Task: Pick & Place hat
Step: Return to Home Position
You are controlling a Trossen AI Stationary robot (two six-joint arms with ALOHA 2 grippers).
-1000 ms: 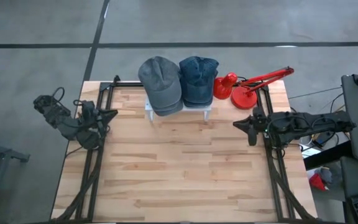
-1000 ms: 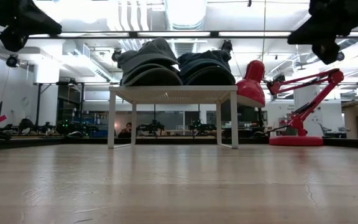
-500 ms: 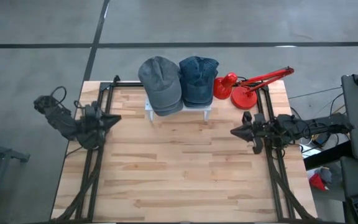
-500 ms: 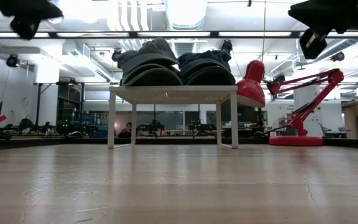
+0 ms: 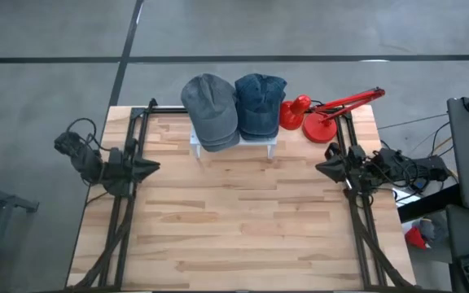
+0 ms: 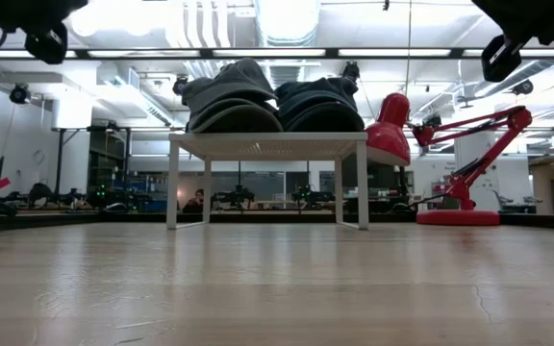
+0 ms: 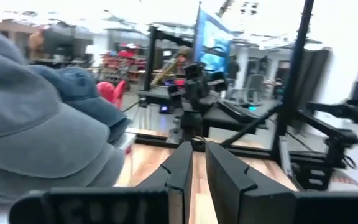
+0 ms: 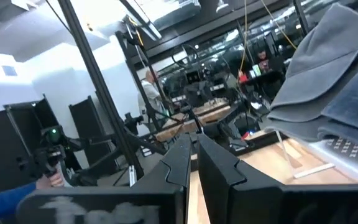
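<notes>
Two stacks of caps sit side by side on a small white stand (image 5: pixel 234 145) at the table's far edge: grey caps (image 5: pixel 211 110) on the left and blue caps (image 5: pixel 260 104) on the right, both resting on the stand's top (image 6: pixel 267 141). My left gripper (image 5: pixel 151 168) hovers over the table's left side, shut, pointing right. My right gripper (image 5: pixel 319 169) hovers over the right side, shut, pointing left. Both are high above the table, well short of the caps. The grey caps fill one side of the left wrist view; they also show in the right wrist view (image 8: pixel 328 81).
A red desk lamp (image 5: pixel 324 114) stands on the table's far right corner, its shade (image 6: pixel 390 130) close to the stand's right end. Black frame rails (image 5: pixel 124 212) run along both table sides. A person's hand (image 8: pixel 48 180) shows in the room beyond.
Both arms have risen, almost leaving the top of the low view. The left gripper has shifted a little toward the table's near edge. The right gripper has drawn back toward the right edge. The caps have not moved.
</notes>
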